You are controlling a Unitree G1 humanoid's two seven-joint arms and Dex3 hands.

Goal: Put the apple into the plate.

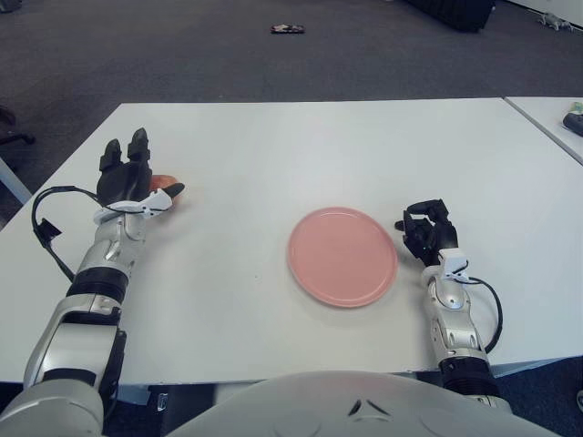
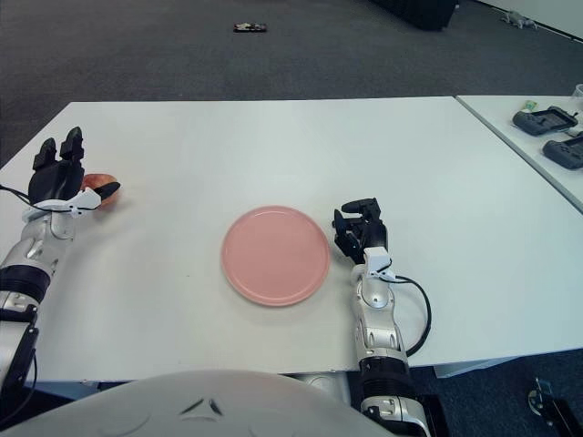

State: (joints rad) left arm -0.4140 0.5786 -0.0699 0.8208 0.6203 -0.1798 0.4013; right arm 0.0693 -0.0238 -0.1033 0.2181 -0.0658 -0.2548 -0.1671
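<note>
Left hand [image 1: 127,177] at far left of white worktop [image 1: 301,155], fingers spread upward and holding nothing, thumb extended toward the right. Apple [image 1: 164,185] sits on the worktop just beside the hand, partly hidden behind the thumb; contact cannot be judged. Pink plate [image 1: 342,256] lies mid-worktop, well apart from apple. Right hand [image 1: 428,232] shows just right of the plate, fingers curled, holding nothing.

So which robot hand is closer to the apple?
The left. The left robot hand is right beside the apple, fingers spread, not gripping it. The right robot hand shows far off, past the pink plate, on its right side.
</note>
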